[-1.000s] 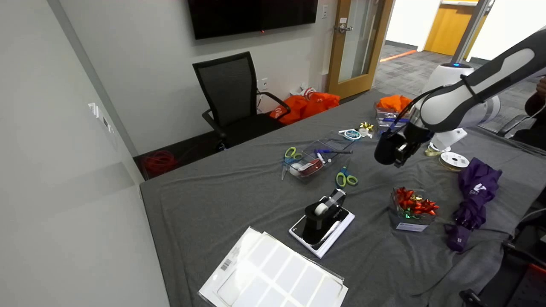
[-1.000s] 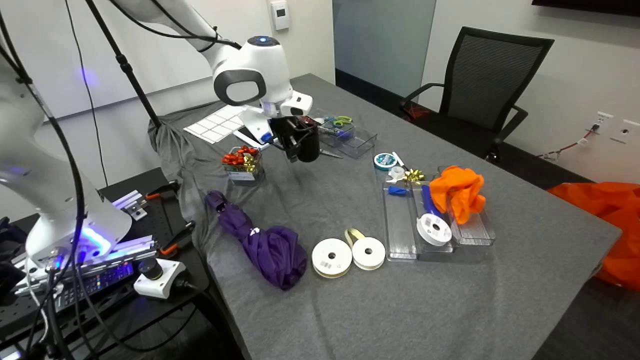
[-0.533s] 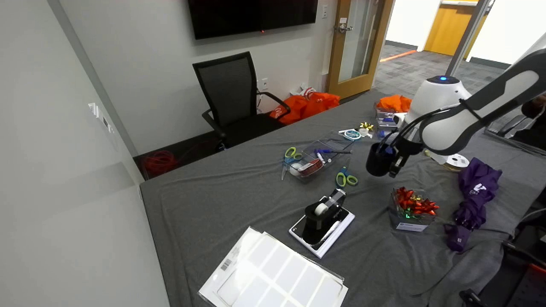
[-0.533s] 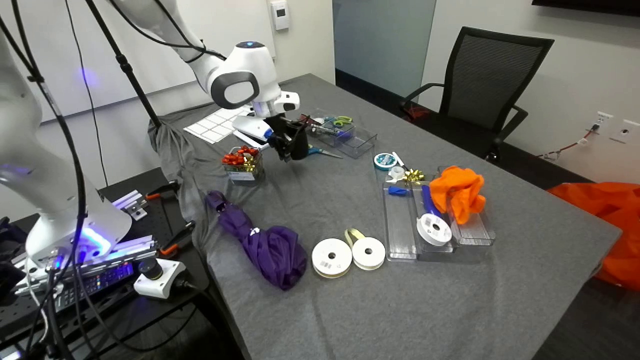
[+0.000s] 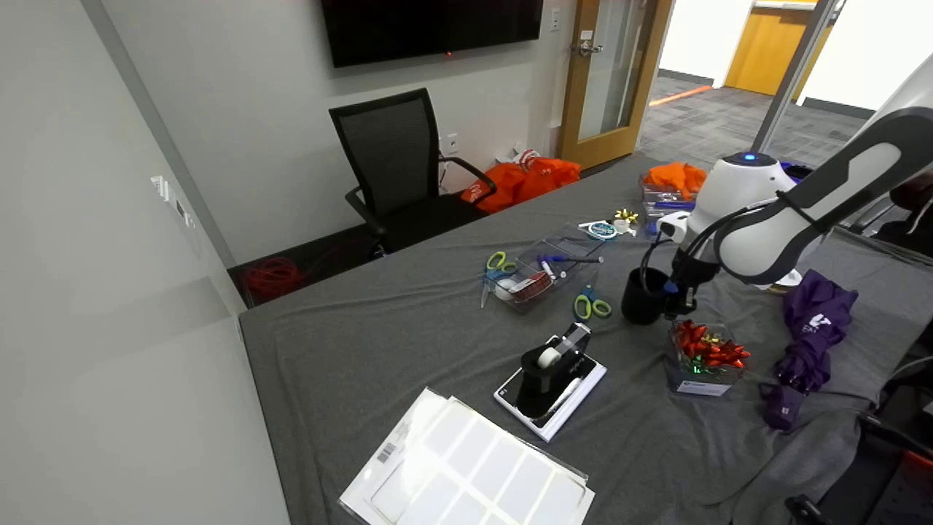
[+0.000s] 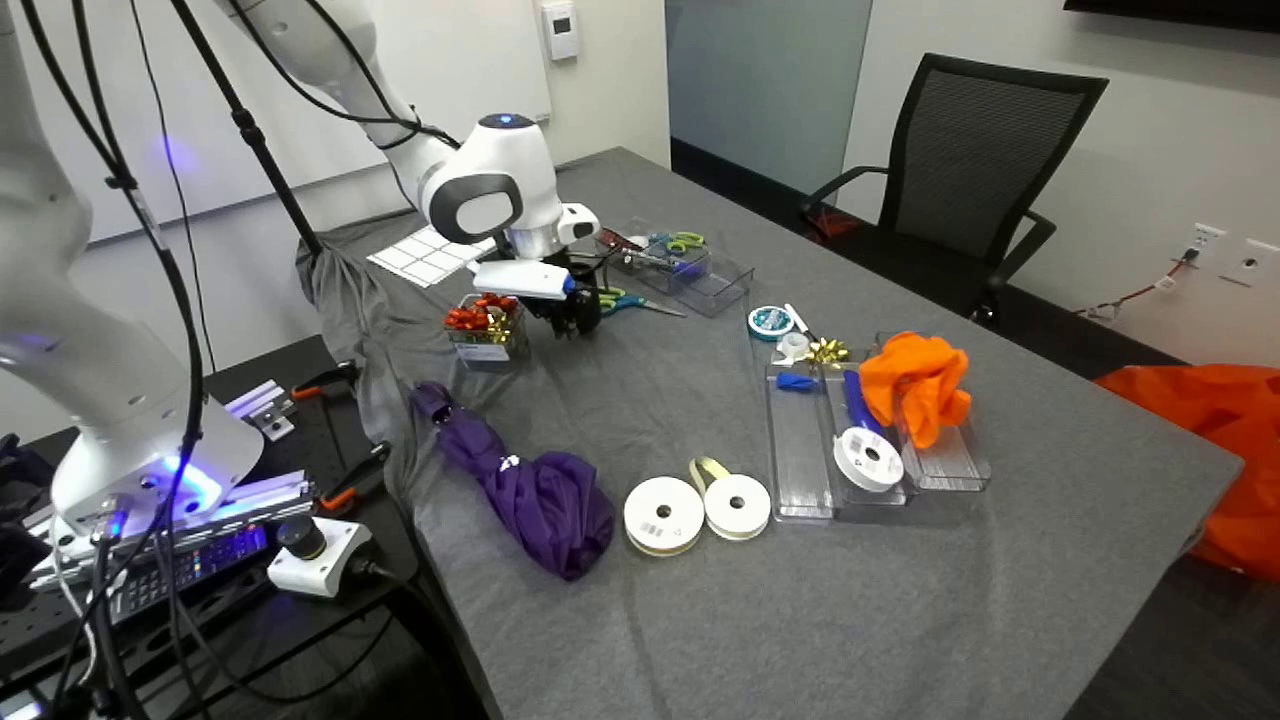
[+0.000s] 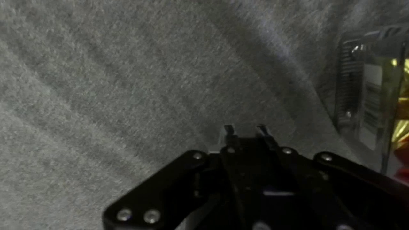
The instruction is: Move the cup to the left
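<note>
The black cup (image 5: 641, 297) is upright, at or just above the grey table; I cannot tell if its base touches. My gripper (image 5: 678, 310) is beside the cup, on its right in this exterior view, and appears shut on the cup's near side. In an exterior view my gripper (image 6: 573, 322) hides most of the cup, dark against dark. In the wrist view the fingertips (image 7: 245, 129) are close together with a small gap, and a dark mass fills the space behind them; the cup cannot be made out clearly there.
A clear box of red bows (image 5: 707, 357) stands close to the gripper. Green-handled scissors (image 5: 592, 305) lie beside the cup, with a clear tray (image 5: 543, 273) behind. A tape dispenser (image 5: 538, 375) sits on a black-and-white box (image 5: 536, 417). A purple umbrella (image 5: 809, 335) lies beyond the bows.
My gripper has lowered toward the table with the cup, drifting toward the bow box and scissors. The cup went from clearly raised to at or near the table surface.
</note>
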